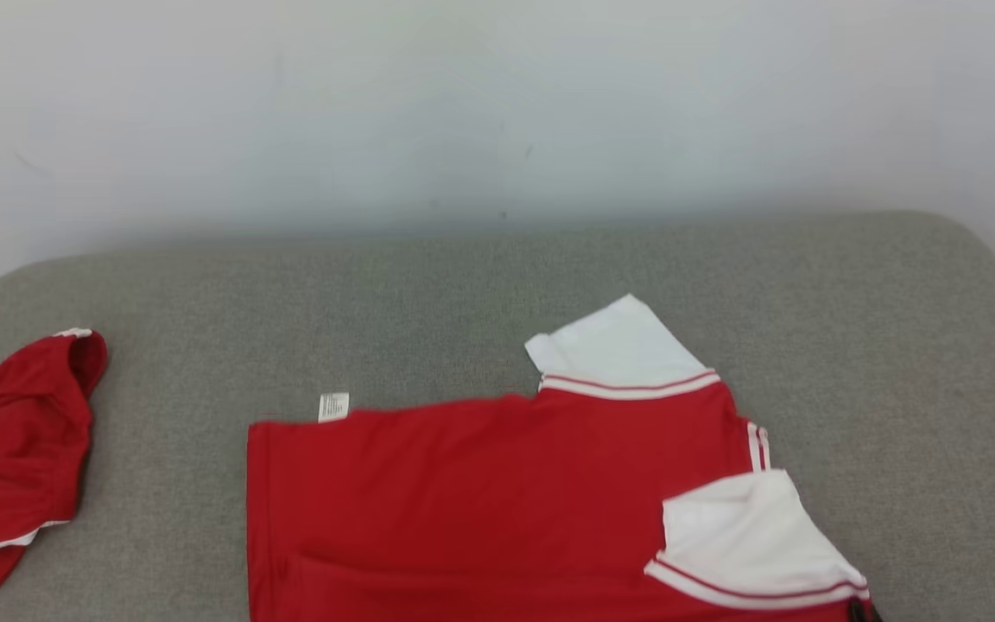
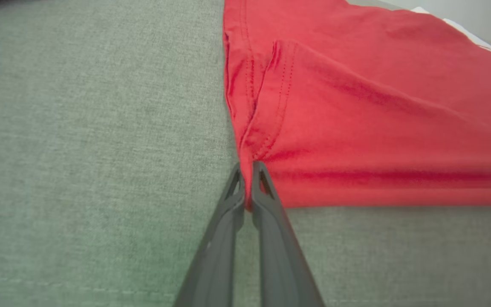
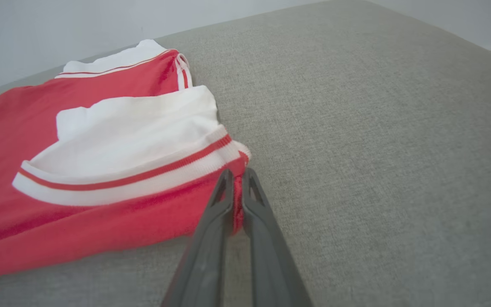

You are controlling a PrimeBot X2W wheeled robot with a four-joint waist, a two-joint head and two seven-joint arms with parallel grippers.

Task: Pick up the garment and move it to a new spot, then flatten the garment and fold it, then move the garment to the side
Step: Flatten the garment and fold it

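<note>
Red jersey garment with white striped trim lies flat by the front edge of the grey fabric cushion, long axis along that edge: hem leftward, white trim rightward. Left gripper clenched on the near hem corner; right gripper clenched on the near corner beneath the white cuff. Each arm holds its own end; the fold probably goes toward the back edge.

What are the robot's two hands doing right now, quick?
Left hand: closed, pinching the red shirt at its hem corner.
Right hand: closed, pinching the red shirt's collar end.
</note>
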